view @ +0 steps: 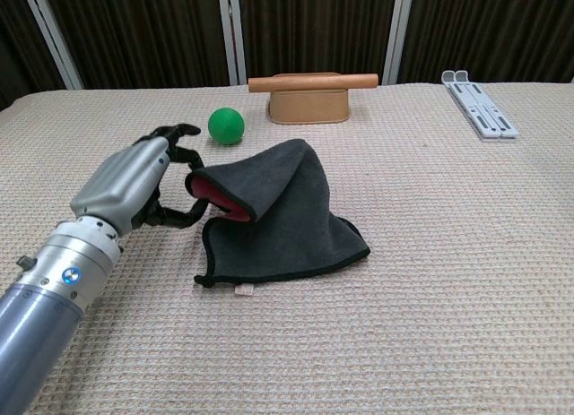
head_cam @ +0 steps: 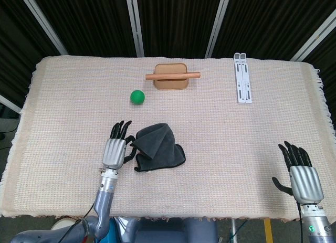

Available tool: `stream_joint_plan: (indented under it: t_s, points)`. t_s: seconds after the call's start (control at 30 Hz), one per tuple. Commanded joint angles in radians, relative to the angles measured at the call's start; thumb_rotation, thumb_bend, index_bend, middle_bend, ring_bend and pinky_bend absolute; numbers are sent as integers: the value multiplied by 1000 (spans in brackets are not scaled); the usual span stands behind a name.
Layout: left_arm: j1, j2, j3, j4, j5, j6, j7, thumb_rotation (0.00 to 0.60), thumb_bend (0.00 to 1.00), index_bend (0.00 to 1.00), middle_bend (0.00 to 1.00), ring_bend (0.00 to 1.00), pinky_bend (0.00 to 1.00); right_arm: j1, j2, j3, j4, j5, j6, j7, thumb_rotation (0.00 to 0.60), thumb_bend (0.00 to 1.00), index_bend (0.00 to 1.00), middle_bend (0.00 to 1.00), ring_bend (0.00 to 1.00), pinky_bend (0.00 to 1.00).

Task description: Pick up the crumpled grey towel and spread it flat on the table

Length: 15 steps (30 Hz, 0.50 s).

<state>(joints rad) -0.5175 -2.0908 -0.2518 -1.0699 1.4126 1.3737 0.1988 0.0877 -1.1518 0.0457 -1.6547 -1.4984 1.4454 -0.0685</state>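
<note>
The crumpled grey towel point(head_cam: 157, 149) point(view: 282, 204) lies near the table's front, left of centre, folded over itself with a red lining showing at its raised left edge. My left hand point(head_cam: 115, 148) point(view: 134, 182) pinches that left edge between thumb and a finger and holds it lifted off the cloth; the other fingers are spread. My right hand point(head_cam: 300, 172) hovers above the table's front right corner, fingers apart, holding nothing. It is outside the chest view.
A green ball point(head_cam: 137, 96) point(view: 226, 125) sits behind the towel. Further back stands a tan wooden block with a dowel across it point(head_cam: 172, 76) point(view: 310, 94). A white folding stand point(head_cam: 242, 77) point(view: 480, 103) lies at the back right. A woven beige mat point(head_cam: 236, 138) covers the table.
</note>
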Motion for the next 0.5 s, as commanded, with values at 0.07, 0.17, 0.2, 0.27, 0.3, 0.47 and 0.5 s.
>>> stream_joint_plan:
  t_s: [0.07, 0.17, 0.2, 0.27, 0.3, 0.47, 0.5]
  points:
    - [-49, 132, -59, -220, 42, 14, 151, 600, 527, 630, 76, 0, 0, -1, -3, 1, -6, -2, 5, -5, 600, 247, 0, 0, 0, 61]
    - [-81, 193, -96, -334, 45, -6, 251, 600, 536, 633, 76, 0, 0, 1, 0, 0, -13, -5, 1, 9, 600, 247, 0, 0, 0, 61]
    - [-86, 206, -106, -363, 36, -15, 275, 600, 537, 634, 76, 0, 0, 2, 1, 0, -15, -5, -2, 15, 600, 247, 0, 0, 0, 61]
    - [-101, 226, -128, -416, 20, -28, 317, 600, 537, 638, 79, 0, 0, 5, 5, -1, -19, -2, -10, 33, 600, 247, 0, 0, 0, 61]
    - [-108, 235, -138, -439, 10, -35, 338, 600, 538, 640, 80, 0, 0, 6, 8, 0, -19, 0, -14, 40, 600, 248, 0, 0, 0, 61]
    - [-144, 265, -178, -510, -26, -62, 419, 600, 538, 646, 82, 0, 0, 12, 14, 5, -19, 4, -22, 72, 600, 247, 0, 0, 0, 61]
    - [-152, 269, -186, -524, -36, -69, 434, 600, 538, 646, 83, 0, 0, 13, 16, 6, -22, 4, -26, 84, 600, 248, 0, 0, 0, 61]
